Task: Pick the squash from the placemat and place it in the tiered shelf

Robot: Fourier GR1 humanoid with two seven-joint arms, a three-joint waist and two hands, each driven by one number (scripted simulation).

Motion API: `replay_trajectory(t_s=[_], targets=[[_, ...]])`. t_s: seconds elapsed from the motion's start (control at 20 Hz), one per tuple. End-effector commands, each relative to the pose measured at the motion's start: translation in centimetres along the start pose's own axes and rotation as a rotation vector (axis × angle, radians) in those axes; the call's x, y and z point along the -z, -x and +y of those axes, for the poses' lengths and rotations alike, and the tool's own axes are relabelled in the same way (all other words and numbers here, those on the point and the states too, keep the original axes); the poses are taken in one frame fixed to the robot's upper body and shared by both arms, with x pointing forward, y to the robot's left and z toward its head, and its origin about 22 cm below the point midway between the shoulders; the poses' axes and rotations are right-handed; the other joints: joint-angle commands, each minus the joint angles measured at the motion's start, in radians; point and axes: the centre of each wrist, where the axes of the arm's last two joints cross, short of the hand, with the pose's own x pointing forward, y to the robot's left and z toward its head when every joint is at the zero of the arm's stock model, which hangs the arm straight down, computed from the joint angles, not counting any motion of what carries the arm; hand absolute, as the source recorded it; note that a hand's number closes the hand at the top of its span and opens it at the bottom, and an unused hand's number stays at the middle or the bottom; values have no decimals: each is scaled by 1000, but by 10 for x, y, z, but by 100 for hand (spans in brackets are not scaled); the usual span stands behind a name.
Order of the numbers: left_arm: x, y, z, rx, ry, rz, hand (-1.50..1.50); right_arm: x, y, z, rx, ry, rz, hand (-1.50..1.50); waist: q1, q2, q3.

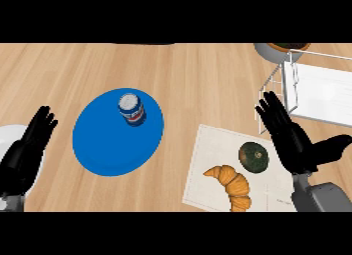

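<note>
Fingers of the right hand [294,142] straight and together, thumb spread, holding nothing, just right of one dark green squash [254,157] on the placemat [208,164] beside one croissant [234,184]. Left hand [27,147] open, resting at left edge. One white wire tiered shelf [318,92] upper right; one can [132,109] on one blue plate [104,149].

Single camera, head view. Looks steeply down onto the wooden counter [193,74] from above the robot's own position. Both forearms enter from the lower edge: left hand [27,149] at the view's left, right hand [292,139] at its right, so not mirrored. Framing is close; the tiered shelf [318,92] is cut by the right edge. No second view to share coverage.
</note>
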Motion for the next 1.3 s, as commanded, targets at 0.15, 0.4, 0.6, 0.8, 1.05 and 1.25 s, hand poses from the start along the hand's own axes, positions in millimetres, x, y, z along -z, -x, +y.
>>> replay_trajectory(t_s=[0.15,0.4,0.6,0.8,1.05,1.25], targets=[[2,2,20,67,-69,114,0,30,-24,55,-203,-219,-243,150,-24,-19,-5],[-18,28,24,53,-91,215,0,16,-12,-10,-660,277,-278,150,-71,-27,-11],[-1,14,33,55,-68,232,0,-24,29,75,-598,137,-309,-150,-46,-22,-5],[-14,29,33,46,-64,225,0,-60,13,109,-641,130,-285,-150,-51,-25,-7],[-23,27,36,66,-65,249,0,-56,2,54,-1013,259,-193,-150,-54,-32,-11],[-15,24,38,47,-75,244,0,-66,-16,60,-1193,247,-54,-150,-66,-32,-13]])
